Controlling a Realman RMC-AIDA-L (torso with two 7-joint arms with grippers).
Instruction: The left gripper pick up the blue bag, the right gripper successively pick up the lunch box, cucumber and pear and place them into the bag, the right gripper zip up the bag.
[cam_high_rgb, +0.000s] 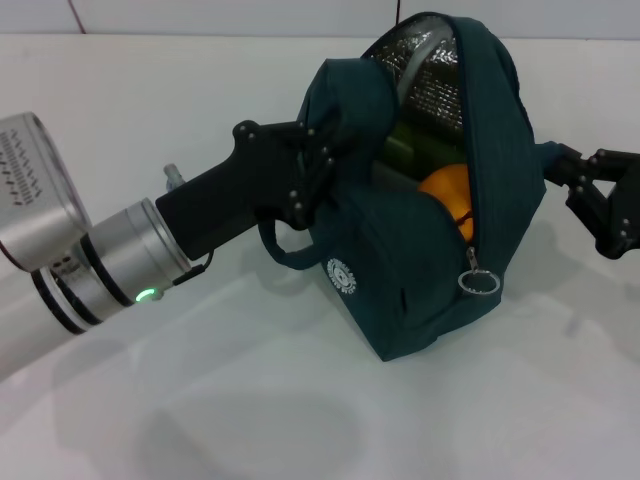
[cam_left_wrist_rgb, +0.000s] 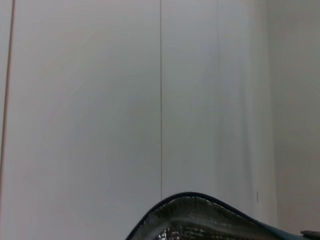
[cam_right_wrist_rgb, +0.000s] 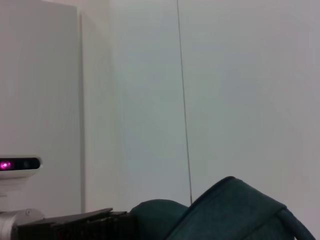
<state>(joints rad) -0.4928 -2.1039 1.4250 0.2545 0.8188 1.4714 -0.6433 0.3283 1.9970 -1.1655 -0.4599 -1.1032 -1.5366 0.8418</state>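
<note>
One blue bag is resting on the counter, its ring pull hanging at the near end of the zipper line, which is running away toward the far edge. The right claw, just beside the bag, is gripping it. The left claw is clamping one handle. Inside are showing one pear and one cucumber.
</note>
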